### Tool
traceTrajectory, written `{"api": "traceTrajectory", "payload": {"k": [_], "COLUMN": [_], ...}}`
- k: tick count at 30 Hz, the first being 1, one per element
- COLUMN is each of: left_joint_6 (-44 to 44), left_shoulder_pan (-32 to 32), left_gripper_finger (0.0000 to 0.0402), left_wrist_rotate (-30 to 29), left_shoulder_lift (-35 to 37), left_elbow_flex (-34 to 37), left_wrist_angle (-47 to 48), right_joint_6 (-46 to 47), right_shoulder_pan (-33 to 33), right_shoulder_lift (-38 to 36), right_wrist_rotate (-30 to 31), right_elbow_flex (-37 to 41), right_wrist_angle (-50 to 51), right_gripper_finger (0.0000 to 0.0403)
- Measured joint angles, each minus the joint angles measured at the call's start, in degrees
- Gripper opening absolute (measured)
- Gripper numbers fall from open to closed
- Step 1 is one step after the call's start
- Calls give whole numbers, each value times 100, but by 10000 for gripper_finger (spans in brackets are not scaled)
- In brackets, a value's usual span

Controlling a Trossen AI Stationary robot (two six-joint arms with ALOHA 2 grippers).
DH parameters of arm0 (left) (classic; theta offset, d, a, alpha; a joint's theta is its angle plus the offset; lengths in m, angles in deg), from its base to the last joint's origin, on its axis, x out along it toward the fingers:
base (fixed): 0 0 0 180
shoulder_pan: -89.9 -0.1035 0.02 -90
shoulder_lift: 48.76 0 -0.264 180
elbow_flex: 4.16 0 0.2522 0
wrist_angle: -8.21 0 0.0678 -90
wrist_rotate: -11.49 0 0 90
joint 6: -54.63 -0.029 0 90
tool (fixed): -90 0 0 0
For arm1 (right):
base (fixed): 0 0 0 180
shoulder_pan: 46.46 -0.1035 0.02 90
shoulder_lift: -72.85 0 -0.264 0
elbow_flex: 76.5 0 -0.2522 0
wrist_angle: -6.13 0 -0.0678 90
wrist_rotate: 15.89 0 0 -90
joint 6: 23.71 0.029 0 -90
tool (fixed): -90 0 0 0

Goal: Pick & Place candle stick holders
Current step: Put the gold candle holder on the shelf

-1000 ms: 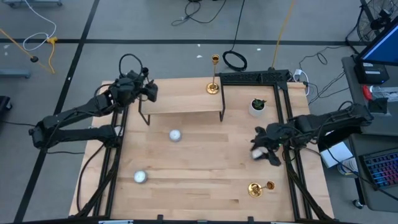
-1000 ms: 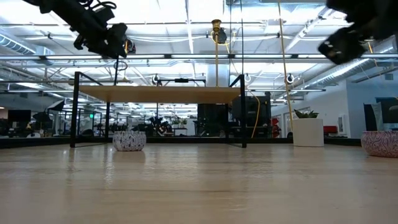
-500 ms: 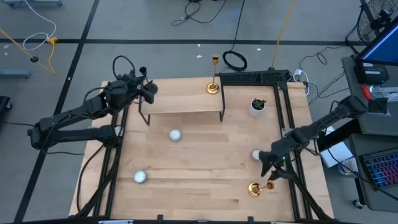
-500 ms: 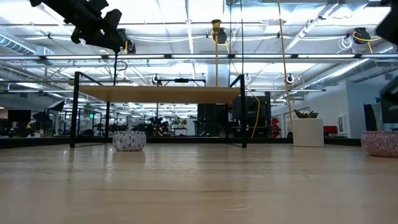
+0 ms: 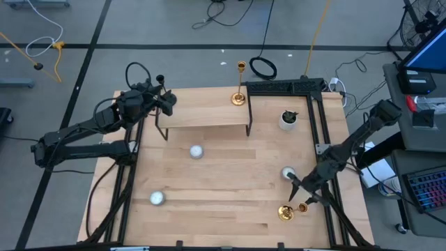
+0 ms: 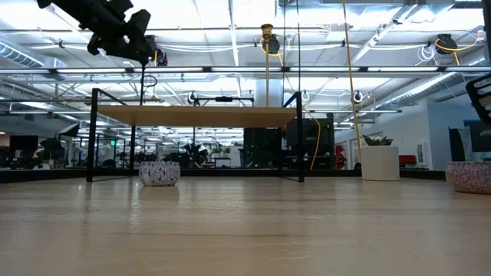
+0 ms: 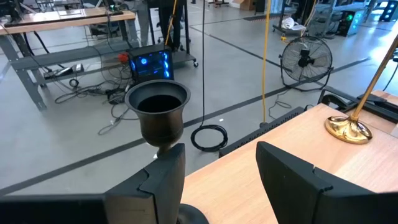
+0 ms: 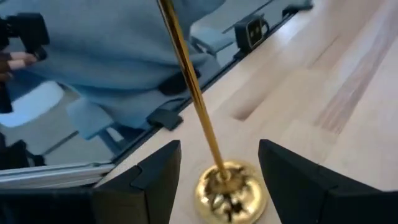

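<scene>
The right gripper [image 8: 217,186], fingers spread around the gold holder [image 5: 287,211] near the table's front right edge, could topple it (tall, slender) if closing off-centre, while the left gripper [image 7: 217,180], also spread, waits beside the black holder [image 7: 157,118] over the shelf [image 5: 205,117]

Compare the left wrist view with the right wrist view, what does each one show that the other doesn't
Only the left wrist view shows the black holder, standing by the left gripper with its fingers open, plus a floor fan and a lit blue box in the room behind. Only the right wrist view shows a person's grey sleeve beyond the table edge, and the right gripper, open on either side of a gold holder with a round base. Both share the wooden table and a gold holder each; the left view's one stands farther off.
</scene>
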Motion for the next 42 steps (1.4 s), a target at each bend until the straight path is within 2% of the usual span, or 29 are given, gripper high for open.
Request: {"api": "traceTrajectory", "payload": {"k": [9, 15, 19, 27, 36, 38, 42], "left_joint_6": [-2, -5, -7, -39, -39, -39, -39], "left_shoulder_pan": [0, 0, 0, 0, 0, 0, 1], "left_gripper_finger": [205, 205, 205, 205, 205, 205, 205], "left_wrist_rotate": [-2, -2, 0, -2, 0, 0, 0], "left_shoulder_lift": [0, 0, 0, 0, 0, 0, 0], "left_elbow_flex": [0, 0, 0, 0, 0, 0, 0], "left_wrist_angle": [-1, -1, -1, 1, 1, 1, 1], "right_joint_6": [-659, -832, -990, -1045, -1146, -1172, -1213], "right_shoulder_pan": [-226, -226, -226, -244, -263, -263, -263], "right_shoulder_lift": [817, 1462, 1741, 2089, 2145, 2145, 2147], "right_wrist_rotate": [19, 868, 812, 703, 566, 585, 940], "right_elbow_flex": [-2, -2, -11, -130, -204, -203, -203], "right_wrist_angle": [-1247, -2465, -2868, -2863, -2891, -2887, -3046], "right_gripper_finger": [212, 212, 204, 143, 20, 13, 27]}}
